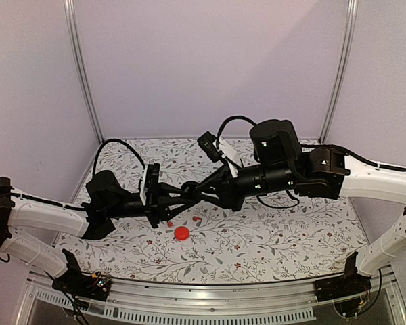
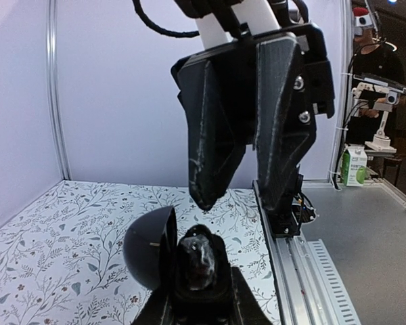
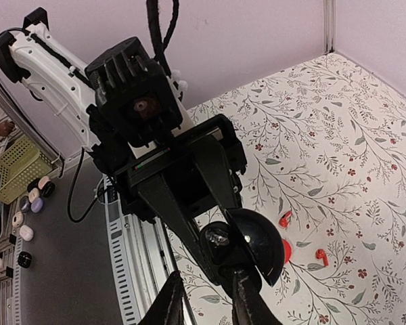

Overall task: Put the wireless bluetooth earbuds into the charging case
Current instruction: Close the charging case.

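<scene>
The black charging case (image 2: 151,245) hangs above the table with its lid swung open to the back. My left gripper (image 2: 201,298) is shut on its base. A glossy black earbud (image 2: 199,256) sits in the base's well, also seen from the right wrist (image 3: 218,237). My right gripper (image 2: 238,202) hovers just above the case, its fingers slightly apart and empty. In the top view both grippers (image 1: 179,198) (image 1: 191,191) meet over the table's middle. Two red earbuds (image 3: 284,219) (image 3: 321,254) lie loose on the floral mat below.
A round red case (image 1: 182,233) lies on the mat near the red earbuds, partly hidden behind the black lid in the right wrist view. An aluminium rail (image 2: 304,261) runs along the table's near edge. A green basket (image 3: 17,169) and several small cases sit off the table.
</scene>
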`<state>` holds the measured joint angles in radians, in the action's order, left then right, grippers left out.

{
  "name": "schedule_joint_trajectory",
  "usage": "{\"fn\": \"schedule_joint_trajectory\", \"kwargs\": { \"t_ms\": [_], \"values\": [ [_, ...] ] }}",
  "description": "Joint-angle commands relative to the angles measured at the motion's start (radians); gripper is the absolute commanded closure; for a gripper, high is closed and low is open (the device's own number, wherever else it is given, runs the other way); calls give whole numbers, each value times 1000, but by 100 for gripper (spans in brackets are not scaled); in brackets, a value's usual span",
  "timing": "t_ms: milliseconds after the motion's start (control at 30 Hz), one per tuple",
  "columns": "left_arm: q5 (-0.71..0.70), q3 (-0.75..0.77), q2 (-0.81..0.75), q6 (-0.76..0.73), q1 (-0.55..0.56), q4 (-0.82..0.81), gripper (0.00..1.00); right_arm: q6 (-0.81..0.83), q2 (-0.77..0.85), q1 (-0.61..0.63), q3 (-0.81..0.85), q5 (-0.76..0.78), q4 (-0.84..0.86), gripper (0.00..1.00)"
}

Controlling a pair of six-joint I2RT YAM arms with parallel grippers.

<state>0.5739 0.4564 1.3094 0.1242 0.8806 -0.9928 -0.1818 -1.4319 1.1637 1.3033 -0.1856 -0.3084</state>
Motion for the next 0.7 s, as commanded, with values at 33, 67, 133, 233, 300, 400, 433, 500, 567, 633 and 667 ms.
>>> {"fn": "schedule_joint_trajectory", "kwargs": {
  "t_ms": [33, 67, 133, 233, 300, 400, 433, 500, 567, 633, 667],
  "values": [
    [24, -3, -13, 4, -3, -36, 100, 61, 66, -13, 27, 48, 16, 72],
    [24, -2, -13, 4, -3, -34, 100, 71, 79, -19, 27, 59, 20, 71],
    [20, -3, -17, 1, -4, -32, 100, 81, 102, -43, 26, 71, 24, 70],
    [16, -3, -29, -4, -4, -19, 100, 88, 134, -90, 21, 74, 28, 67],
    [15, -2, -37, -11, -4, -2, 100, 92, 154, -120, 10, 74, 35, 64],
    [22, -3, -49, -24, -5, 15, 100, 102, 184, -166, -11, 64, 38, 58],
    [33, -2, -52, -30, -6, 21, 100, 108, 193, -177, -18, 51, 38, 56],
    [73, -3, -61, -53, -5, 29, 100, 114, 211, -196, -32, 25, 40, 53],
    [95, -6, -70, -65, -4, 29, 100, 124, 224, -208, -44, -33, 40, 49],
    [105, -2, -74, -69, -5, 39, 100, 154, 225, -209, -46, -136, 31, 46],
    [112, 4, -75, -70, -5, 47, 100, 166, 221, -208, -44, -184, 22, 45]
  ]
}}
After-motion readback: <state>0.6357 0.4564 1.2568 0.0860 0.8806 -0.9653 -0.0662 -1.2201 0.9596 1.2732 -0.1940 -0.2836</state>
